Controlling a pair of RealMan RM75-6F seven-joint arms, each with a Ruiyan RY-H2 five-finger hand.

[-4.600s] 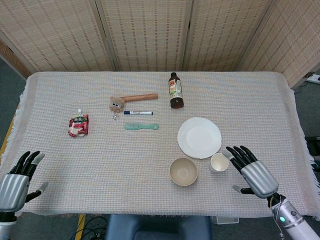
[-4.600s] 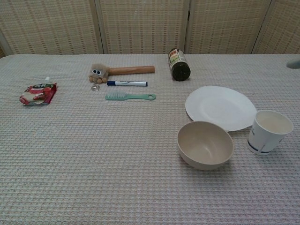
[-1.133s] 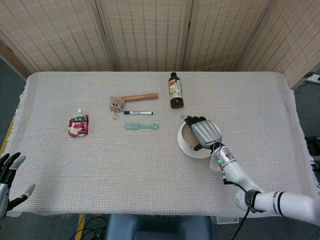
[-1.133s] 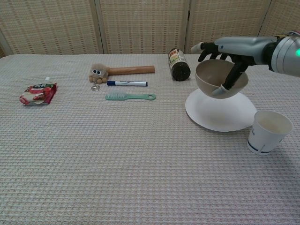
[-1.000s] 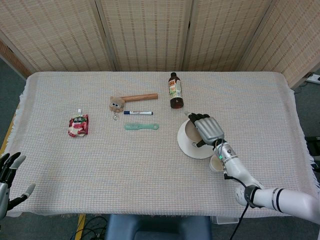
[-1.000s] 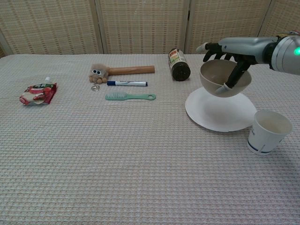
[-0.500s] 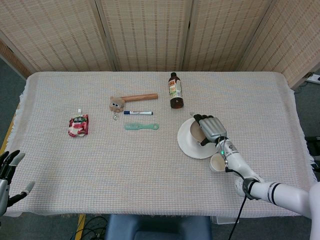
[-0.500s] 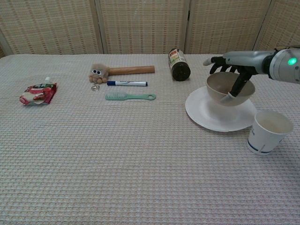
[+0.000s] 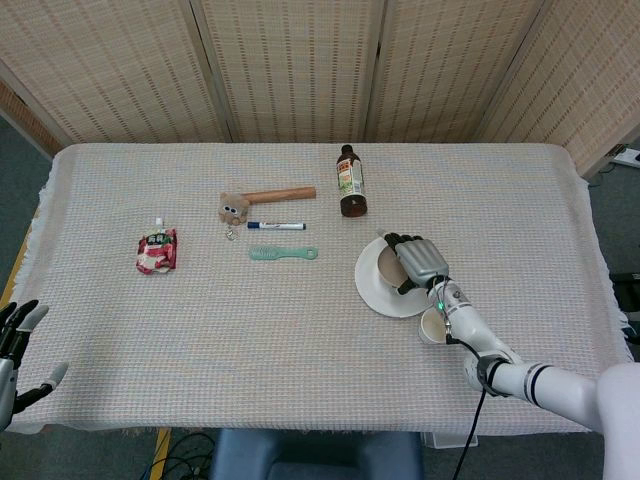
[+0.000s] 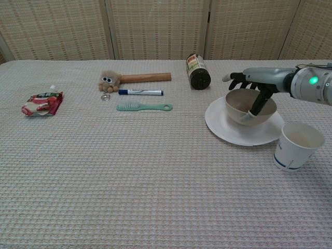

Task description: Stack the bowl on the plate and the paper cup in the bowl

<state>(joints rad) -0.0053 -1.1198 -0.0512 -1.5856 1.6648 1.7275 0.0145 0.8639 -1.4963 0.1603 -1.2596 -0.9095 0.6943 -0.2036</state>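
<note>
On the plate (image 10: 228, 129) sits the bowl (image 10: 241, 106), its rim gripped by the right hand (image 10: 258, 79); the left hand (image 9: 14, 345) hangs empty, fingers spread.

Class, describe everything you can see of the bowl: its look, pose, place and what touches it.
The bowl is plain beige, round and deep, smooth like plastic or ceramic. It sits upright and empty on the white plate, toward the back. The right hand holds its far rim, the thumb reaching down outside the near wall. The paper cup stands apart, nearer the camera.
</note>
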